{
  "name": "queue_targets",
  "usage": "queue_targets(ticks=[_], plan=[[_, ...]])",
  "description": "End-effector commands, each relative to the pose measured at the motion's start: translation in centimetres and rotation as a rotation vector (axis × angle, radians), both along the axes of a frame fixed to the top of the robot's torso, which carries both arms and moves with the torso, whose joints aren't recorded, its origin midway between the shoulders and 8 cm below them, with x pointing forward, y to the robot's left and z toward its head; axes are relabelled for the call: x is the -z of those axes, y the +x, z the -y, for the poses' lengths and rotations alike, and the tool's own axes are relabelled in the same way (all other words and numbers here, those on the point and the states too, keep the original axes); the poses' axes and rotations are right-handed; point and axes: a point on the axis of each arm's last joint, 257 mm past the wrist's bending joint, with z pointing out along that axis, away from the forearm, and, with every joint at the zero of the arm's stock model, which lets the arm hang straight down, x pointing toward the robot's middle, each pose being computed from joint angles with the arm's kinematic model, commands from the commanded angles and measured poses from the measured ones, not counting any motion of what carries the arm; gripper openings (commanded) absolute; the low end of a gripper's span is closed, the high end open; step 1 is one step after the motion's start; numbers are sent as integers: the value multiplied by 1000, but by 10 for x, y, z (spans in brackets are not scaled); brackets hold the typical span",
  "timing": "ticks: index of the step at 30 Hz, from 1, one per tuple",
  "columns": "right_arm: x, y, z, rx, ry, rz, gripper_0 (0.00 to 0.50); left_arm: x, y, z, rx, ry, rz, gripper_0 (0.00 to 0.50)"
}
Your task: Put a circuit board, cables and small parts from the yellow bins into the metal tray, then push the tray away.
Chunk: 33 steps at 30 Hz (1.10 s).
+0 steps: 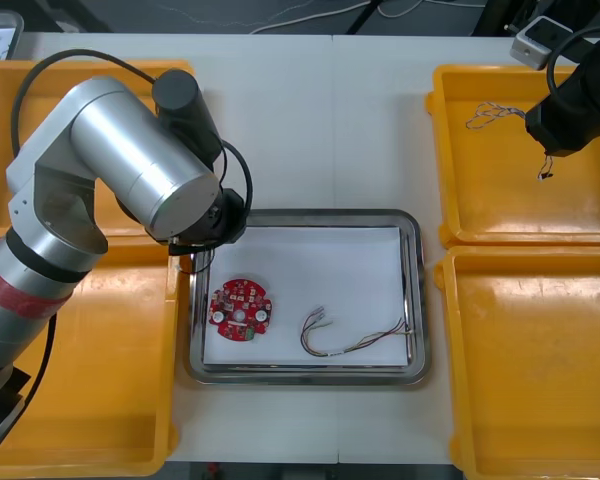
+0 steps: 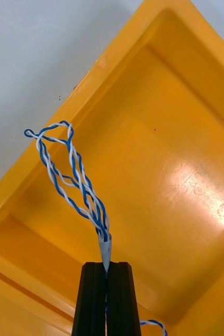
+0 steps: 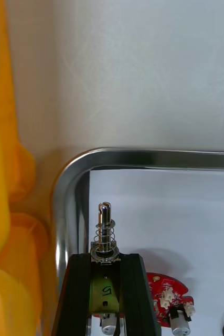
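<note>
Left gripper [image 3: 105, 258]: pinches small metal part [image 3: 105, 223] over metal tray [image 3: 64, 178] (drop step).
Right gripper [image 2: 106, 265]: pinches cable [image 2: 75, 181], far right.
Next: release part.

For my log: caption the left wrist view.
Left hand holds a small metal part at the metal tray corner.

Left arm [image 1: 130, 150] is chunky brushed-silver cylinders with black joints, a red band [image 1: 18, 288] low down and a black cable [image 1: 40, 68] looping off it, right arm [image 1: 580, 100] all black, both with flat black claw fingers [image 3: 77, 294].
</note>
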Motion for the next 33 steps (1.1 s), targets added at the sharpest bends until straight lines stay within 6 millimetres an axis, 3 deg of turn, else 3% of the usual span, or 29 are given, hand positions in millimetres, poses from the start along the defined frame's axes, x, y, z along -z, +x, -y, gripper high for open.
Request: queue_targets(ticks=[1, 18, 33], plan=[[-12, -3, 9, 10, -29, 27, 0, 5, -8, 29, -30, -85, 23, 0], [-12, -3, 9, 10, -29, 27, 0, 25, -16, 40, 0, -95, 9, 0], [-12, -3, 9, 10, -29, 27, 0, 39, -3, 40, -9, -96, 18, 0]])
